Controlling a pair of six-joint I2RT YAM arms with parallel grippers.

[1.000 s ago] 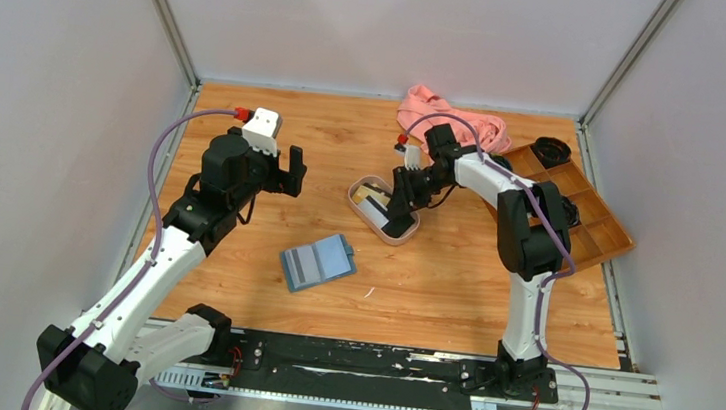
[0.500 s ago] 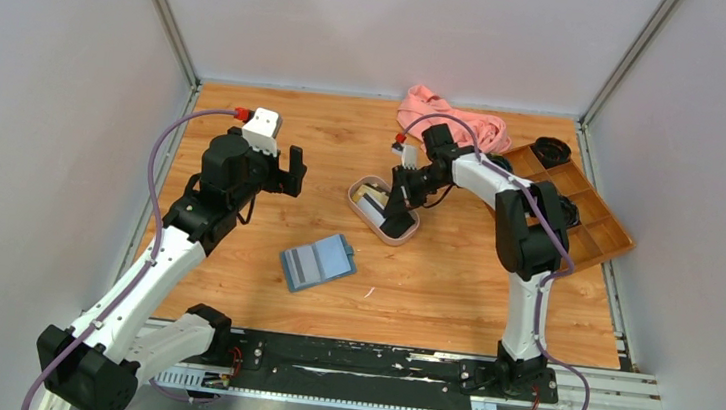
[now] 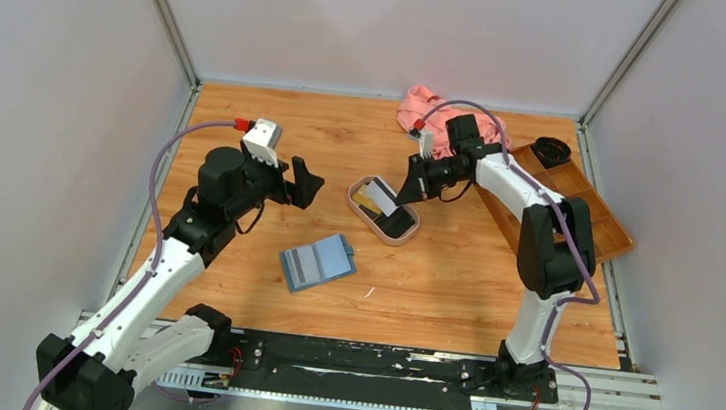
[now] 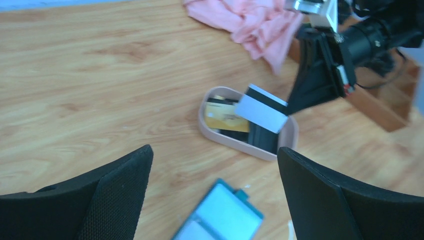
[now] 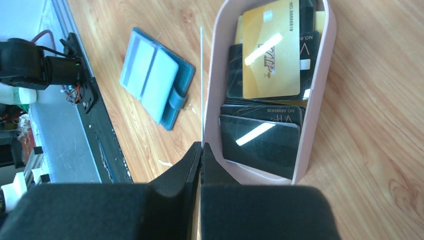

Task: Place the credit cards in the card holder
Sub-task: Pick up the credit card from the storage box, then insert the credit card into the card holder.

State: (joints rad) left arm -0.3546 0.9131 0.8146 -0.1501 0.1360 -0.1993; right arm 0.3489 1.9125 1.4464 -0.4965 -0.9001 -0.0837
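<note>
The open teal-blue card holder (image 3: 317,261) lies flat on the table; it also shows in the left wrist view (image 4: 220,215) and the right wrist view (image 5: 152,75). The pinkish oval tray (image 3: 353,196) holds a gold card (image 5: 272,55) and black cards (image 5: 260,145). My right gripper (image 3: 409,187) is shut on a white-grey card (image 4: 261,112) and holds it tilted just above the tray. In the right wrist view the gripper (image 5: 201,145) shows that card edge-on (image 5: 201,85). My left gripper (image 3: 301,181) is open and empty, above the table left of the tray.
A pink cloth (image 3: 448,118) lies at the back. A brown compartmented wooden box (image 3: 579,211) stands at the right, with a black round object (image 3: 550,148) in its far corner. A small white scrap (image 3: 368,291) lies near the card holder.
My right gripper has risen out of the tray with the white-grey card in it. My left gripper has shifted slightly right.
</note>
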